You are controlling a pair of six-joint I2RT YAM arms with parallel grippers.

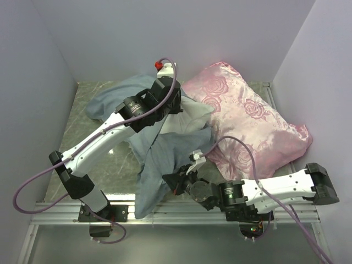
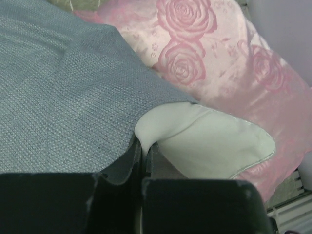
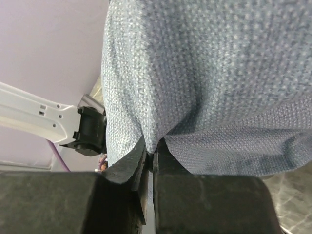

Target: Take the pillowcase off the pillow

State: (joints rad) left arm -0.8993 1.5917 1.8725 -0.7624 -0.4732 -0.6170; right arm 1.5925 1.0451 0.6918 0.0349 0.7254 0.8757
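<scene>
**Both sets of jaws pinch the one pillowcase (image 1: 159, 148), left of the pink cushion (image 1: 247, 121)**

Above the counter (image 1: 74, 118), left of the cushion, the pillowcase hangs crumpled from both grippers with its grey-blue side out; its long axis runs from the far side toward the near edge. The left gripper (image 2: 141, 161) has its jaws closed on a fold at the far end, just beside the cushion's left edge. A single pale corner (image 2: 214, 146) pokes out from there toward the cushion and rests against it; I take it for the pillow, though it could be the case's other face. The right gripper (image 3: 152, 156) has its jaws closed on the near end, below the cushion's left corner. The left arm is nearer that pale corner, so the next pull likely draws the fabric leftward, away from the cushion. There are one case, one cushion and two arms.
</scene>
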